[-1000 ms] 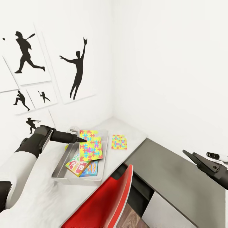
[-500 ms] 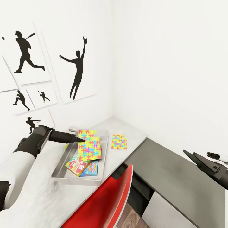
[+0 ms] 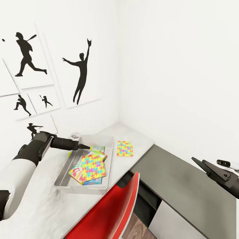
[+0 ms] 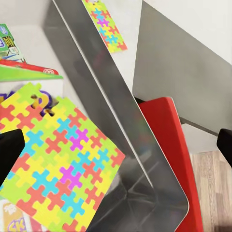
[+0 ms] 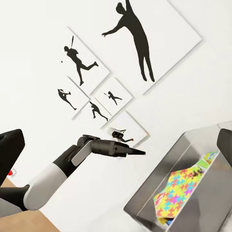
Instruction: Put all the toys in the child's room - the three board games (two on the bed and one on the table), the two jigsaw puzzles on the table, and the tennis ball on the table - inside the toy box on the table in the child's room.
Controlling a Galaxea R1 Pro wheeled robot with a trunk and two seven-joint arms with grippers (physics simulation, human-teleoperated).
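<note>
One jigsaw puzzle [image 3: 93, 167] lies in our toy box [image 3: 64, 175] atop the board games [image 3: 77, 173]. Second jigsaw puzzle [image 3: 124, 148] waits on the tabletop [image 3: 139, 141], just beside the box. Left gripper [image 3: 87, 146] fingers apart, empty, above the box; right gripper [image 3: 196, 161] fingers: cannot tell.

The light-grey desk [image 3: 139, 141] runs into the corner of the white walls and joins a lower dark-grey cabinet top [image 3: 179, 179] at its right end. The grey toy box [image 3: 63, 177] sits near the desk's front edge. A jigsaw puzzle box [image 3: 124, 148] lies flat just beside it, towards the right end.
</note>
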